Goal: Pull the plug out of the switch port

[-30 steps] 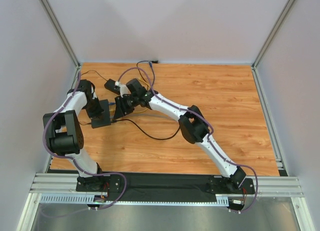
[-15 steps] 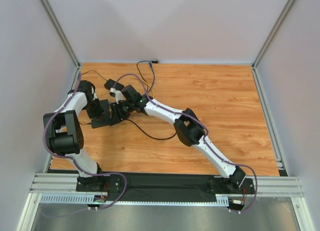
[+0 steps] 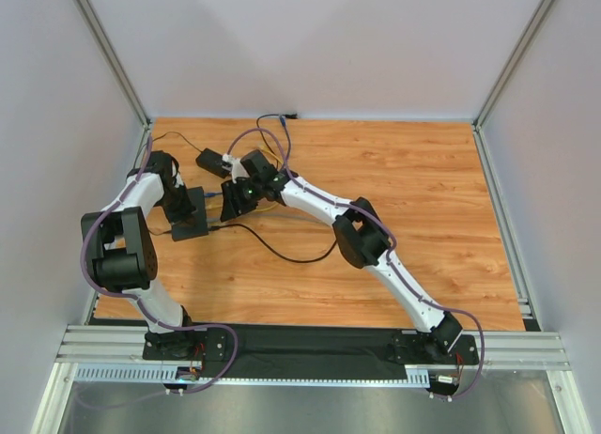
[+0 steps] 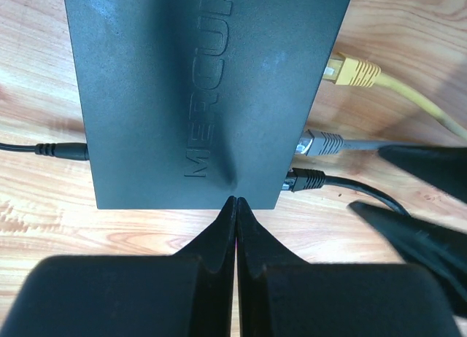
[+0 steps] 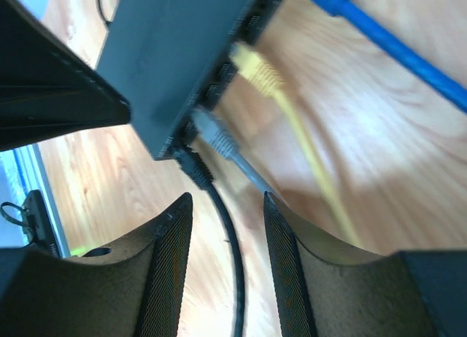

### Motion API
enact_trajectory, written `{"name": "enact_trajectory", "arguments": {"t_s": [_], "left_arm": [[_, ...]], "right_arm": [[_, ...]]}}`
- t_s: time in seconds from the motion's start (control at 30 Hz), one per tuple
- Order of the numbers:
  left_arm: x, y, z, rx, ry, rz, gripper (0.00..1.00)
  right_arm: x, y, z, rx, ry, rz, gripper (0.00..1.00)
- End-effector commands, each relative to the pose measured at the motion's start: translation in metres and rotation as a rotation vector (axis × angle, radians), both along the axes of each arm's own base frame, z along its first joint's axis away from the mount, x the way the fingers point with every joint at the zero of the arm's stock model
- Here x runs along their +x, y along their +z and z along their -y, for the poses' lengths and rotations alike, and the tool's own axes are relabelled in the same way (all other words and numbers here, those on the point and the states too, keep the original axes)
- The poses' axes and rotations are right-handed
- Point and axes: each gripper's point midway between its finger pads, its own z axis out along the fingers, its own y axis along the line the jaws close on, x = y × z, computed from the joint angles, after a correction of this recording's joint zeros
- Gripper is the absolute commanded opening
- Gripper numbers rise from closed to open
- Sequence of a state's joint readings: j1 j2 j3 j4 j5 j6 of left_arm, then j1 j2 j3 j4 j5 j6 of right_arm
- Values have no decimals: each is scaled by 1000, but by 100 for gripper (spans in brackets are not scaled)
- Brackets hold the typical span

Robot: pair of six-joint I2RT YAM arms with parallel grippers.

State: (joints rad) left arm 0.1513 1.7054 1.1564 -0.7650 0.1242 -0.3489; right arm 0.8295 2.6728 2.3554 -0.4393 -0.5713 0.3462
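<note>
Flat matte-black rectangular switch [image 4: 197,89] lies on the wooden table [image 4: 51,213] right ahead of my L gripper [image 4: 236,203], fingers pressed together, tips at the box's near edge. Yellow plug [image 4: 350,71], grey plug [image 4: 321,142] and black plug [image 4: 305,179] sit in its ports. My R gripper [image 5: 226,202] is spread; the black cable [image 5: 225,224] runs between its fingers, contact unclear (blurry). Blue cable [image 5: 387,38] lies further ahead.
</note>
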Motion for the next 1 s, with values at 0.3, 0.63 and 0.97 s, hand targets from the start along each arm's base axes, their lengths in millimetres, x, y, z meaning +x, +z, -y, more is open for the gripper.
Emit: {"name": "enact_trajectory", "arguments": {"t_s": [0.3, 0.63, 0.97], "left_arm": [[1, 7, 3, -7, -17, 33, 0], [3, 11, -2, 15, -10, 37, 0], [11, 28, -50, 73, 136, 27, 0]], "right_arm": [[-21, 10, -19, 35, 37, -10, 44], [-24, 5, -19, 57, -75, -117, 46], [-18, -2, -24, 80, -191, -303, 47]]}}
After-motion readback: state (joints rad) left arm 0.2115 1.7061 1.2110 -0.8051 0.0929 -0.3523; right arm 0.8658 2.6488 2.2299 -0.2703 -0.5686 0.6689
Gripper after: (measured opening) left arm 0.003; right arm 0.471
